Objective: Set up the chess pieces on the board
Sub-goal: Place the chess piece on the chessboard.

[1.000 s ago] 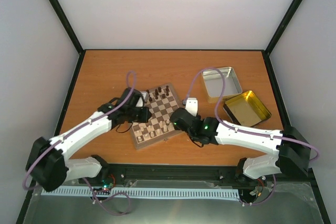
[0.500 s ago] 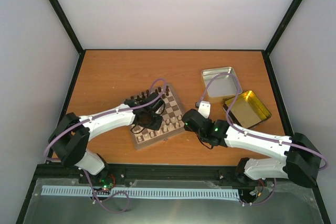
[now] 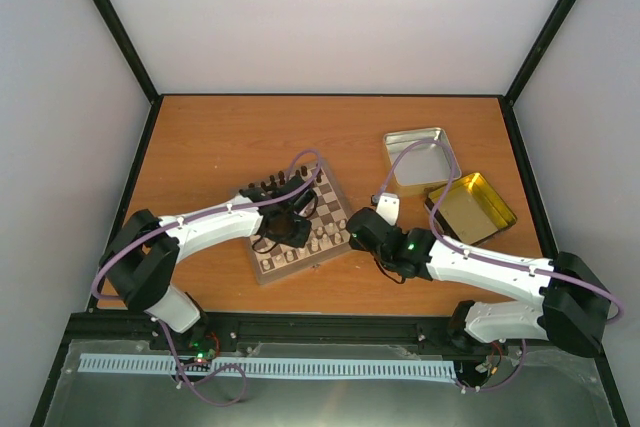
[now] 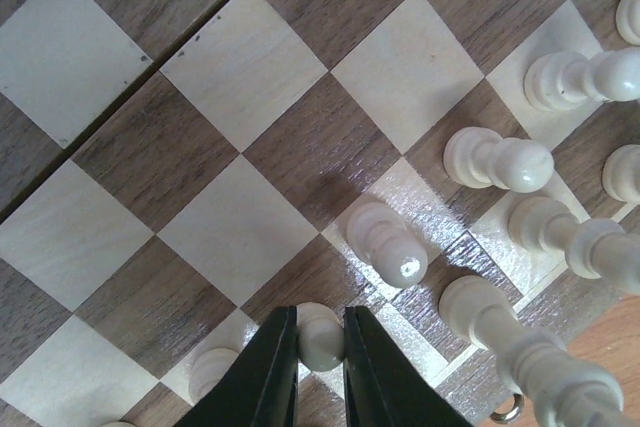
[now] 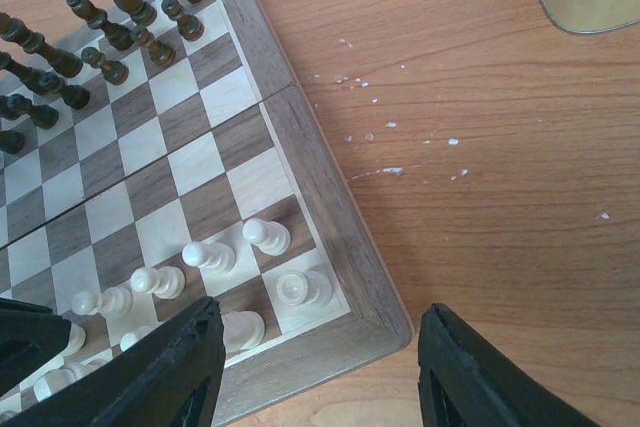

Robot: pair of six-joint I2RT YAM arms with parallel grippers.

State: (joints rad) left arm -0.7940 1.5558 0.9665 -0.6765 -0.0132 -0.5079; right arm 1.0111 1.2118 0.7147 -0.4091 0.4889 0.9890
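Chess piece (image 4: 320, 340) pinched in left hand (image 4: 319, 323) near board (image 4: 240, 67) edge, right hand (image 5: 318, 337) spread wide over its corner

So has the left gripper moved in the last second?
Yes. The left gripper has swung right, from the left edge of the board to over its squares, jaws now closed on a cream chess piece.
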